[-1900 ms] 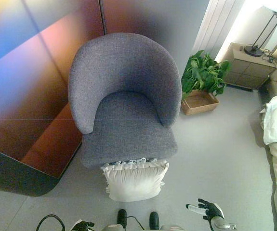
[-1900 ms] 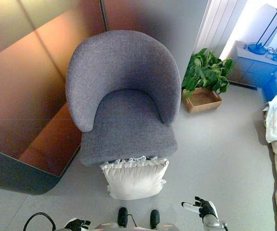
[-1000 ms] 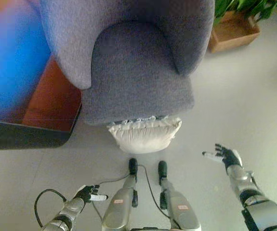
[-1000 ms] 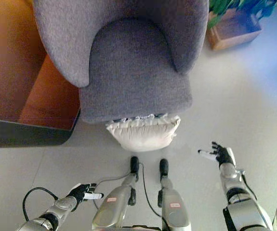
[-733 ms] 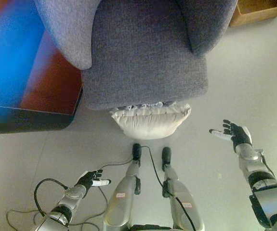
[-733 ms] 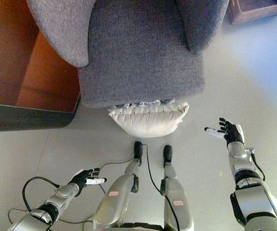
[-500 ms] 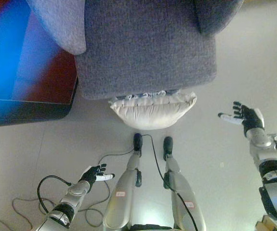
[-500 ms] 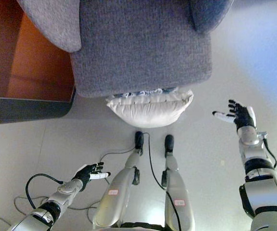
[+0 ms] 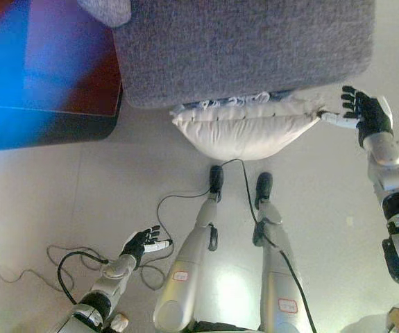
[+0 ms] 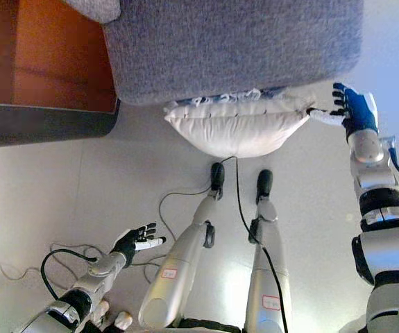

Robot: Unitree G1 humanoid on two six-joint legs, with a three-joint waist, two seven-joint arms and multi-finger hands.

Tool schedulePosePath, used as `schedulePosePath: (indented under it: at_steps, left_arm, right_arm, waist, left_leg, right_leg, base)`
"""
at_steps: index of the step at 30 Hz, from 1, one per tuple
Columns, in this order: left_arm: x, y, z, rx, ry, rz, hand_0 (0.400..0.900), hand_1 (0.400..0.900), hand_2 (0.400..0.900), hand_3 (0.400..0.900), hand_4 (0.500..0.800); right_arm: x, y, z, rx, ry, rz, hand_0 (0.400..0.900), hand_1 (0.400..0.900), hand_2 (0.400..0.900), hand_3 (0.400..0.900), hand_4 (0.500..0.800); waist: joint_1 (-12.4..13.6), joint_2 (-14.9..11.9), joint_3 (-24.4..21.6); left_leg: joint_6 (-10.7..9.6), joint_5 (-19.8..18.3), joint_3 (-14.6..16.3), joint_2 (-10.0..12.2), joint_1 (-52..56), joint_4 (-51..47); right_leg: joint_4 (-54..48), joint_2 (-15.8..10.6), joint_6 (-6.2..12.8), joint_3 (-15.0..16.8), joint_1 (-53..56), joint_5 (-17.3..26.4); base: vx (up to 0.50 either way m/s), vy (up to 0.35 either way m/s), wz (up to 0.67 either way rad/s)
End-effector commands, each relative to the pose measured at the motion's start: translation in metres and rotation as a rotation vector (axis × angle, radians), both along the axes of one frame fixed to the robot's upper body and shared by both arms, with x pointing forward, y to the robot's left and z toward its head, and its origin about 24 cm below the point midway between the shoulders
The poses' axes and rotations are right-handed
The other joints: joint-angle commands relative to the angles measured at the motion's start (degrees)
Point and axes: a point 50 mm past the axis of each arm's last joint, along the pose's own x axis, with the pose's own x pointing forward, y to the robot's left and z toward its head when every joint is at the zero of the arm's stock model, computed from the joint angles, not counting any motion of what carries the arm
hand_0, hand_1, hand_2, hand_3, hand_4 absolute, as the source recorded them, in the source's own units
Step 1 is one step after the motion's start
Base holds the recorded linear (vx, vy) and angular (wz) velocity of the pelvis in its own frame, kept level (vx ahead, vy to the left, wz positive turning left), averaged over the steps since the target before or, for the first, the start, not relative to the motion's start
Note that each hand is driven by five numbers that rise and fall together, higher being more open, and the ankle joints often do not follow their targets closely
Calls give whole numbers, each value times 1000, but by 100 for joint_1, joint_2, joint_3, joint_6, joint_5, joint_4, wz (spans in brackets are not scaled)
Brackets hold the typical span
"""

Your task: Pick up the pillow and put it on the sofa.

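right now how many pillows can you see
1. The white pillow leans on the floor against the front edge of the grey sofa, with the open right hand at its right corner. Any pillow further back on the seat would be out of view.

Silver-grey jointed arms end in a dark left hand (image 9: 141,243) and right hand (image 9: 367,116), the thumbs white with black tips.

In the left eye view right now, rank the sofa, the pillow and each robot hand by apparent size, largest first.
1. sofa
2. pillow
3. right hand
4. left hand
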Motion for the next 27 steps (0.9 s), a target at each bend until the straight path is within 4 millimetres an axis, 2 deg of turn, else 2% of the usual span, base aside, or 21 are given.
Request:
schedulePosePath:
  at_steps: [1, 7, 11, 18, 26, 27]
  left_arm:
    - [-44, 8, -24, -29, 98, 90, 900, 900, 900, 900, 800]
    - [-48, 4, -25, -47, 91, 92, 900, 900, 900, 900, 800]
    - [-49, 3, -25, -56, 81, 97, 900, 900, 900, 900, 800]
    - [-48, 5, -23, -53, 60, 112, 900, 900, 900, 900, 800]
    - [-46, 8, -18, -37, 30, 129, 900, 900, 900, 900, 800]
    - [-45, 9, -17, -32, 24, 134, 900, 900, 900, 900, 800]
  right_arm:
    - [-14, -12, 53, -198, -102, 19, 900, 900, 900, 900, 800]
    - [-6, 13, 61, -277, -107, 113, 900, 900, 900, 900, 800]
    - [-5, 20, 67, -318, -111, 146, 900, 900, 900, 900, 800]
    - [-5, 23, 65, -339, -56, 174, 900, 900, 900, 900, 800]
    - [-5, 21, 74, -381, -9, 205, 900, 900, 900, 900, 800]
    - [-5, 23, 73, -394, -4, 221, 849, 849, 849, 849, 769]
  waist:
    - [-116, 384, 45]
    - [-78, 446, 45]
    - [-56, 484, 45]
    - [-16, 490, 45]
    - [45, 511, 45]
    - [50, 497, 45]
  left_leg:
    - [-293, -393, -98, -107, -322, 628]
    - [-295, -368, -139, -131, -437, 626]
    - [-304, -324, -144, -134, -501, 614]
    - [-292, -285, -164, -149, -516, 559]
    - [-304, -239, -211, -146, -617, 536]
    - [-299, -240, -217, -146, -627, 542]
  right_leg:
    - [-334, 168, 129, -137, 124, 153]
    - [-329, 222, 102, -98, -13, 142]
    - [-319, 246, 96, -81, -86, 152]
    - [-298, 283, 83, -94, -121, 144]
    - [-280, 269, 99, -110, -232, 171]
    - [-272, 273, 93, -114, -243, 172]
  base:
    - [7, 52, 2]
    - [-2, 29, -3]
    - [-4, 50, -5]
    - [-5, 12, 0]
    - [-6, 4, 1]
    - [0, 0, 0]
